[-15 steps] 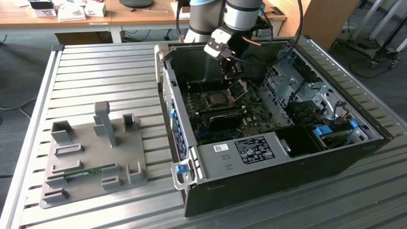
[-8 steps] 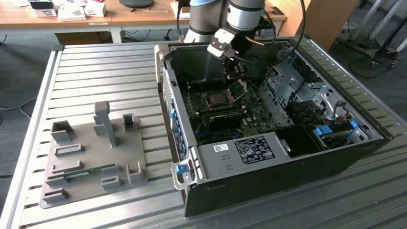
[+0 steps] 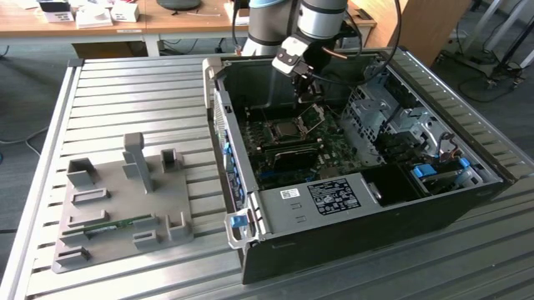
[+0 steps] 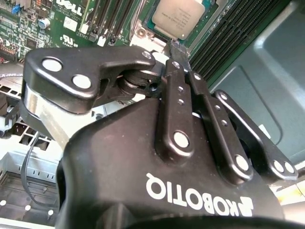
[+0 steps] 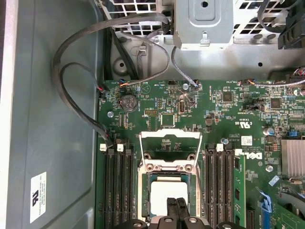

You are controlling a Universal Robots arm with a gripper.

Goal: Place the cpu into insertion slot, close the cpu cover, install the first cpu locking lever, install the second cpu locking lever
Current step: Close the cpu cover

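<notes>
The cpu (image 5: 164, 193) is a small silver-topped square lying flat in the insertion slot (image 5: 167, 177) on the green board, and it also appears in the exterior view (image 3: 288, 130) and the second wrist view (image 4: 178, 16). The cpu cover (image 5: 169, 133) is a thin metal frame, swung back open on its hinge; in the exterior view it stands up to the right of the socket (image 3: 313, 114). My gripper (image 5: 177, 206) hovers just over the chip's edge with its black fingers pressed together and nothing between them (image 4: 172, 45) (image 3: 311, 94). I cannot pick out the locking levers from the socket's metalwork.
The socket sits deep in an open computer case (image 3: 434, 206), with black memory slots (image 5: 119, 186) on both sides, grey cables (image 5: 71, 95) near one wall and a drive cage (image 3: 392, 119). A grey fixture plate (image 3: 125, 206) lies on the slatted table at the exterior view's left.
</notes>
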